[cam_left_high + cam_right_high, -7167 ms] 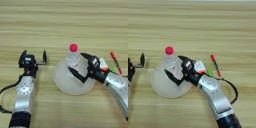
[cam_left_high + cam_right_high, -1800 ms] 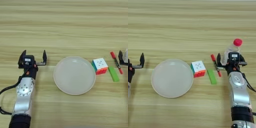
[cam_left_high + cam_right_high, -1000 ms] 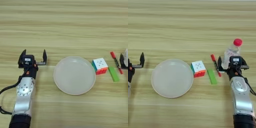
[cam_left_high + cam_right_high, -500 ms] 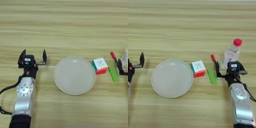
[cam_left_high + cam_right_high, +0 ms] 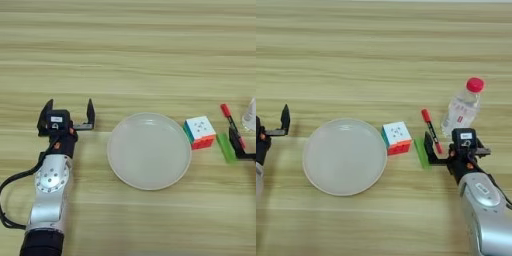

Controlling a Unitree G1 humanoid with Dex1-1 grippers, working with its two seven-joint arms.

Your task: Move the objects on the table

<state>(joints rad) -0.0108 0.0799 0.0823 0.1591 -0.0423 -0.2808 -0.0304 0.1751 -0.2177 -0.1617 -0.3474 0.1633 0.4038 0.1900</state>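
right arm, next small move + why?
Probably swing the right gripper toward the puzzle cube. The bottle stands upright on the table, free of the open jaws, while the cube sits unmoved beside the plate, past the green block and marker. Left gripper is parked.

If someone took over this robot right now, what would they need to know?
Left gripper: open, empty, parked left of the white plate.
Right gripper: open, empty, just in front of the bottle, not touching it.
Bottle: upright on the table, right of the red marker and green block.
Puzzle cube: on the table at the plate's right rim.
Done: bottle is off the plate and released.
Left: probably the cube, untouched so far.
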